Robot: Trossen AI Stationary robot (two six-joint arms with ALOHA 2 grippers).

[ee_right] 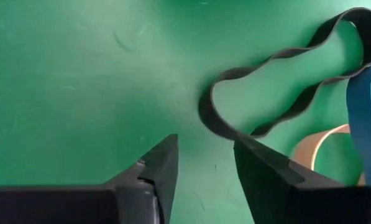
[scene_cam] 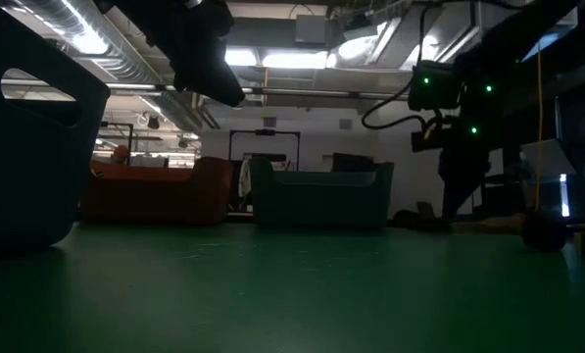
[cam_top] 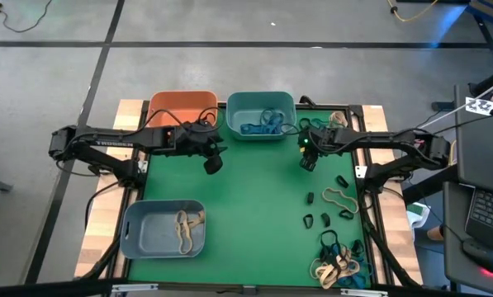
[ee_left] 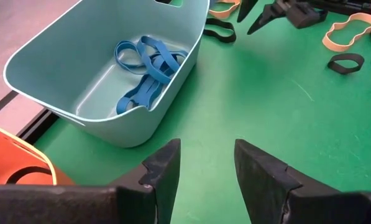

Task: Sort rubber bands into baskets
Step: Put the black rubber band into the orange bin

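- Rubber bands (cam_top: pixel 335 198) are lying loose on the green mat (cam_top: pixel 246 214), mostly on the near side of your right gripper, with a mixed heap at the mat's near right corner.
- Your left gripper (cam_top: pixel 212 162) is hovering just in front of the orange basket (cam_top: pixel 180 106), fingers partly apart and gripping nothing; the grey-blue basket (cam_top: pixel 139 231) with tan bands is sitting well nearer you than it.
- The teal basket (cam_top: pixel 261 103) is sitting between the two grippers, holding blue bands (ee_left: pixel 146 68).
- Your right gripper (cam_top: pixel 307 159) is hanging just beside that basket's right corner, jaws partly apart and empty.
- You are looking to be between picks; next you are needing to lower the right fingers over one band only.
- The right wrist view is showing a black band (ee_right: pixel 278 81) just ahead of the fingertips, overlapping blue and tan ones, which the high view is not resolving.
- The low view is showing both grippers raised off the mat.
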